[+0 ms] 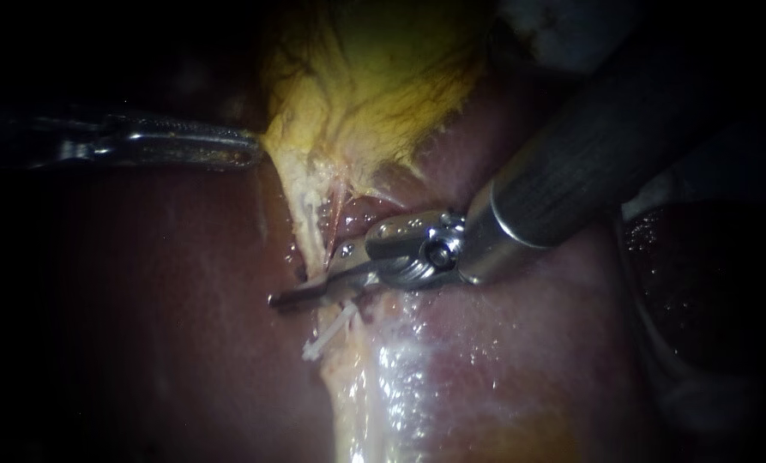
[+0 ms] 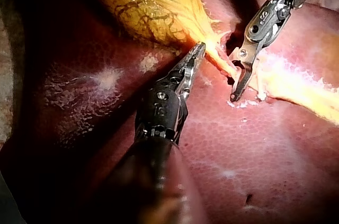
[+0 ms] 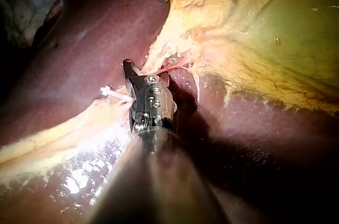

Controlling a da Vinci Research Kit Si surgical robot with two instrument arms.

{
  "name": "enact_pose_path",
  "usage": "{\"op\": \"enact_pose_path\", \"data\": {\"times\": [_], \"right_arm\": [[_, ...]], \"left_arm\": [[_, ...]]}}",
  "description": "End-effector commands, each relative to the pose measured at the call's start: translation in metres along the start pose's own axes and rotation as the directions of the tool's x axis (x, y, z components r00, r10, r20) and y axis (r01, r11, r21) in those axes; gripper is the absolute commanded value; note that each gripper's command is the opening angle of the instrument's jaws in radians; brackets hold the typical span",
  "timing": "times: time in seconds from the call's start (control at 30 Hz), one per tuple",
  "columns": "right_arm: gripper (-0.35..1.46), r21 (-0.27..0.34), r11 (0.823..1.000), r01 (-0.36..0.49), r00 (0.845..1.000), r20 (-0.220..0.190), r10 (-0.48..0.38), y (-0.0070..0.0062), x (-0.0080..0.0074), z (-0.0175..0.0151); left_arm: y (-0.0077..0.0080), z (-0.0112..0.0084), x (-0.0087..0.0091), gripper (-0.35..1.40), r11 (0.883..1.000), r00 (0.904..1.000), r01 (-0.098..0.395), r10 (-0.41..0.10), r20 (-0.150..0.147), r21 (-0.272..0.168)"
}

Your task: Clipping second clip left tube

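left tube (image 1: 312,233): pale strand running from the gallbladder (image 1: 374,77) down across the liver (image 1: 142,300), drawn straight.
clip (image 1: 329,333): white, set across the tube farther from the gallbladder.
right instrument (image 1: 292,291): pincer open, straddling the tube between gallbladder and clip, apparently to seat another.
left instrument (image 1: 250,146): pincer closed on the gallbladder's edge, likely tensioning the tube.

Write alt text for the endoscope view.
The slender metal right instrument, entering from upper right, has its open pincer around a pale stretched tube, just above a small white clip on that tube. The slender metal left instrument grips the yellow gallbladder at its edge; dark red liver surrounds them.
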Motion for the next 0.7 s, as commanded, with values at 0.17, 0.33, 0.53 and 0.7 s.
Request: {"op": "enact_pose_path", "data": {"times": [0.17,0.33,0.53,0.7], "right_arm": [[0.46,0.031,1.000,0.003,1.000,-0.008,-0.003,0.0004,0.0000,-0.0005],[0.52,0.119,0.993,0.004,0.998,-0.066,0.003,0.0019,-0.0008,-0.0021],[0.56,0.172,0.985,0.014,0.997,-0.082,0.000,0.0041,-0.0013,-0.0042],[0.59,0.218,0.976,0.018,0.995,-0.096,0.003,0.0050,-0.0016,-0.0062]], "left_arm": [[0.0000,-0.0001,0.0000,-0.35,1.000,1.0000,0.000,0.000,0.000,0.001],[0.0000,-0.0002,0.0000,-0.35,1.000,1.0000,-0.001,0.001,0.000,0.002],[0.0000,-0.0003,0.0001,-0.35,1.000,1.0000,-0.001,0.001,0.000,0.002],[0.0001,-0.0005,0.0001,-0.35,1.000,1.0000,-0.001,0.001,0.000,0.003]]}}
